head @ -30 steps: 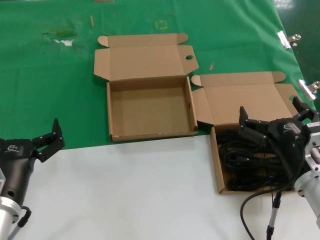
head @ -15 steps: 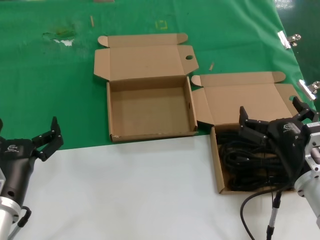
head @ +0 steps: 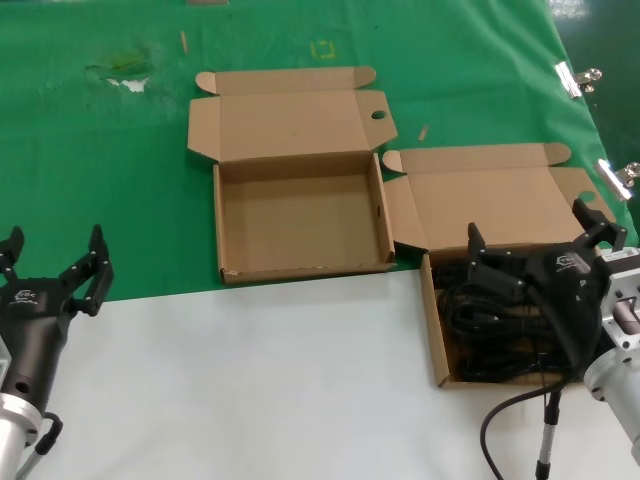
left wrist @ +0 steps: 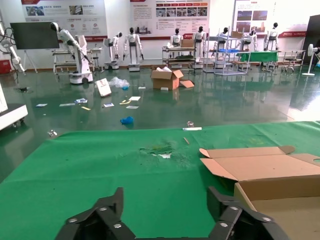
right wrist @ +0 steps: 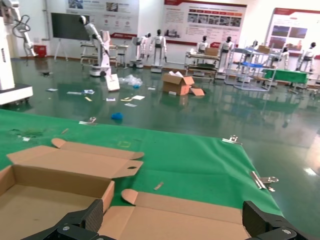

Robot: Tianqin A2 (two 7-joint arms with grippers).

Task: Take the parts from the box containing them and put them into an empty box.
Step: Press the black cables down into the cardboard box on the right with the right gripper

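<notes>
The empty box [head: 300,220] lies open mid-table, its lid with a small round hole [head: 378,115] folded back. It also shows in the left wrist view [left wrist: 280,192] and the right wrist view [right wrist: 50,195]. To its right the box containing the parts [head: 430,320] holds black coiled cables [head: 490,330], its lid [head: 490,200] folded back. My right gripper [head: 528,228] is open and empty, just above the cables at the box's far end; its wrist view [right wrist: 175,215] looks over that box's lid [right wrist: 180,220]. My left gripper [head: 55,245] is partly closed and empty at the near left [left wrist: 166,200].
Green cloth [head: 100,180] covers the far table and white surface [head: 250,380] the near part. Metal clips [head: 575,78] hold the cloth's right edge. My own thin black wire [head: 545,430] hangs near the right arm. Small scraps lie on the cloth [head: 125,75].
My left gripper has partly closed, so both fingers now show. My right gripper has shifted slightly left and down over the cables.
</notes>
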